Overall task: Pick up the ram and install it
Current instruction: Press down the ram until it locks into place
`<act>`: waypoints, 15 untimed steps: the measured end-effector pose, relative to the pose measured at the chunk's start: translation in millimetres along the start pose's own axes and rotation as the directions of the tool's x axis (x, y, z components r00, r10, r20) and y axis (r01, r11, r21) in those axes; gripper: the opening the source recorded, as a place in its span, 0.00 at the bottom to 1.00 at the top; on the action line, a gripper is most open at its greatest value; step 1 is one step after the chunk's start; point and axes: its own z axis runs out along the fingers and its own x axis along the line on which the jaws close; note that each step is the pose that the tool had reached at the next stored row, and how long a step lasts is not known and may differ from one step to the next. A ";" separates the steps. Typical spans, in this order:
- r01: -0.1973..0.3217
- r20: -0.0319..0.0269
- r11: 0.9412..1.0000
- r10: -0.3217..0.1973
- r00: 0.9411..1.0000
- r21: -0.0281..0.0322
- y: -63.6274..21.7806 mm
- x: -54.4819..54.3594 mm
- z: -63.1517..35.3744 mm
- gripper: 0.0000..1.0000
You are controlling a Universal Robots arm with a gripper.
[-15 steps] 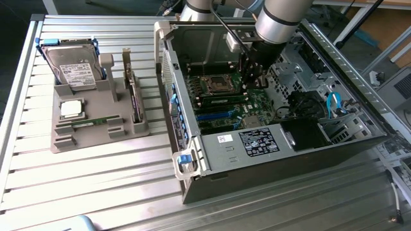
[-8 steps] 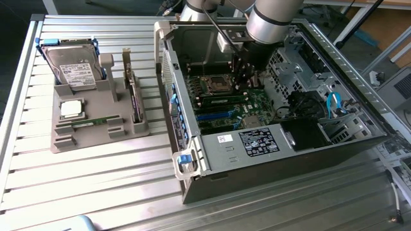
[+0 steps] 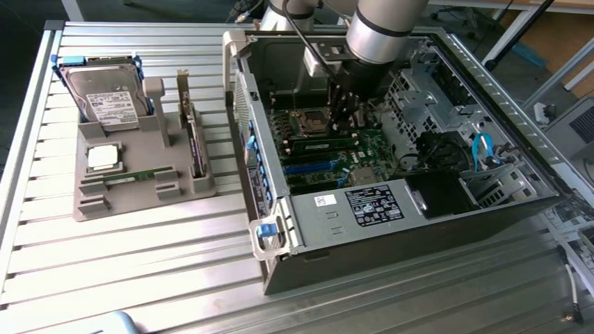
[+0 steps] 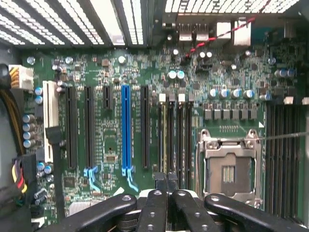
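Note:
One ram (image 3: 130, 178), a thin green stick, lies flat in the grey holder tray (image 3: 93, 205) on the exterior view's left. A second ram (image 3: 323, 145) stands in a memory slot on the motherboard (image 3: 371, 149) inside the open computer case (image 3: 408, 223). In the wrist view this ram (image 4: 164, 135) shows edge-on as a thin yellowish strip in one of the black slots beside the empty processor socket (image 4: 230, 169). My gripper (image 4: 167, 178) hangs inside the case over that slot row, close to one end of the seated ram. Its fingers are shut, with nothing seen between them. In the exterior view the gripper (image 3: 346, 125) reaches down by the socket.
The tray also carries a hard drive (image 3: 104, 97), a square silver processor (image 3: 102, 156) and an upright expansion card (image 3: 191, 136). Case walls, drive cages (image 3: 418, 97) and blue cables (image 3: 483, 149) ring the motherboard. Ribbed metal table (image 3: 139, 264) lies bare in front.

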 end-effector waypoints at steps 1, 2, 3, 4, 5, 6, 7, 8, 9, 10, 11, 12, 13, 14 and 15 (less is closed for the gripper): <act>0.000 0.000 1.000 0.000 1.000 0.000 1.8 0.0 0.1 0.11; 0.000 0.000 1.000 0.000 1.000 0.000 4.0 0.0 0.1 0.11; 0.000 0.000 1.000 0.000 1.000 0.000 5.8 0.1 0.1 0.11; 0.000 0.000 1.000 0.000 1.000 0.000 7.8 0.0 0.2 0.11; 0.000 0.000 1.000 0.000 1.000 0.000 9.9 0.1 0.2 0.11; 0.000 0.000 1.000 0.000 1.000 0.000 12.0 0.1 0.3 0.11; 0.000 0.000 1.000 0.000 1.000 0.000 15.0 0.1 0.3 0.11; 0.000 0.000 1.000 0.000 1.000 0.000 17.4 0.1 0.4 0.11; 0.000 0.000 1.000 0.000 1.000 0.000 19.5 0.1 0.4 0.11; 0.000 0.000 1.000 0.000 1.000 0.000 21.6 0.1 0.5 0.11; 0.000 0.000 1.000 0.000 1.000 0.000 23.4 0.2 0.5 0.11; 0.000 0.000 1.000 0.000 1.000 0.000 25.4 0.2 0.5 0.11; 0.000 0.000 1.000 0.000 1.000 0.000 27.2 0.2 0.6 0.11; 0.000 0.000 1.000 0.000 1.000 0.000 29.0 0.2 0.6 0.11; 0.000 0.000 1.000 0.000 1.000 0.000 30.7 0.2 0.6 0.11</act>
